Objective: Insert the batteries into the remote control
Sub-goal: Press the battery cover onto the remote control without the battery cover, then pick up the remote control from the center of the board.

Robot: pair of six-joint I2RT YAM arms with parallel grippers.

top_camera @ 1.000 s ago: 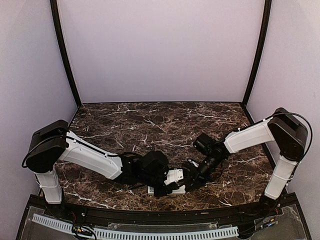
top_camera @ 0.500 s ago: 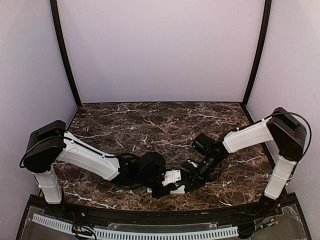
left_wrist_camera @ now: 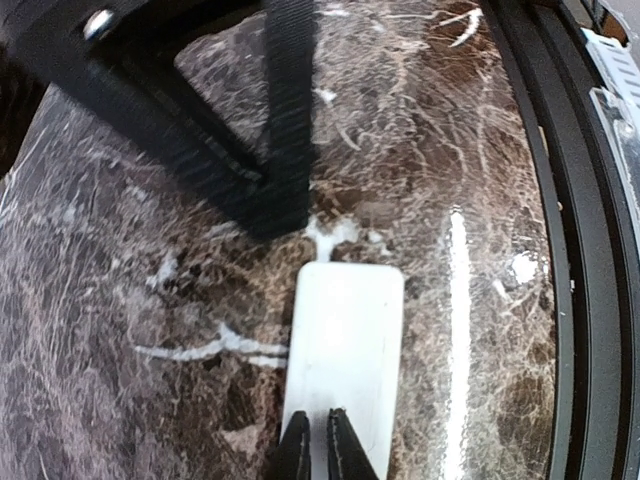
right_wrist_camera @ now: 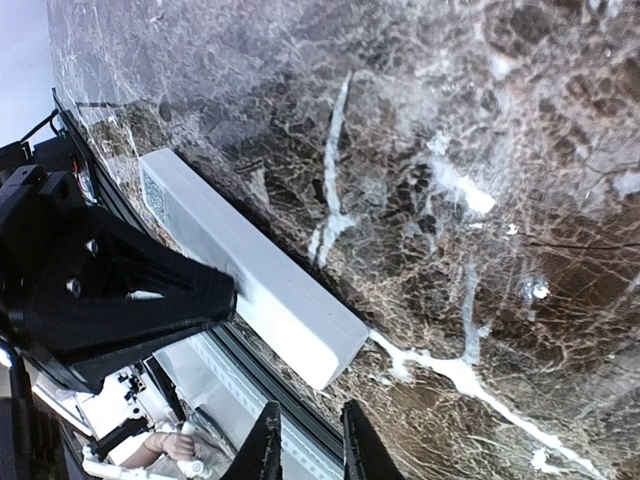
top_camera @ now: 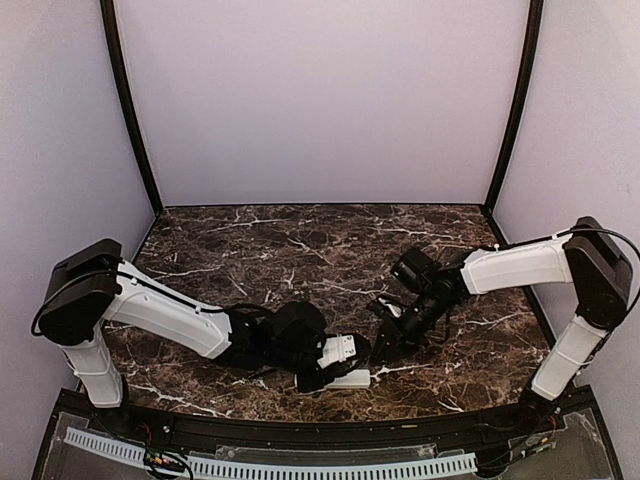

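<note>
Remote control (top_camera: 352,379) lies near the front edge of the bench (top_camera: 300,240) in the top view. The left fingers (top_camera: 322,378) are at its left end and the right fingers (top_camera: 382,345) are near it, not touching. One second before, the right fingers were down at the remote control; now they have risen a little. No batteries show in any view.

In the left wrist view, the left fingers are pressed almost together over the near end of its plain white back. Whether they pinch anything, I cannot tell.

In the right wrist view, the right fingers are spread a little and hold nothing.

I judge the step is steadying the handset. The left side should press down firmly so the handset does not slide off the edge, and the right should approach slowly.
</note>
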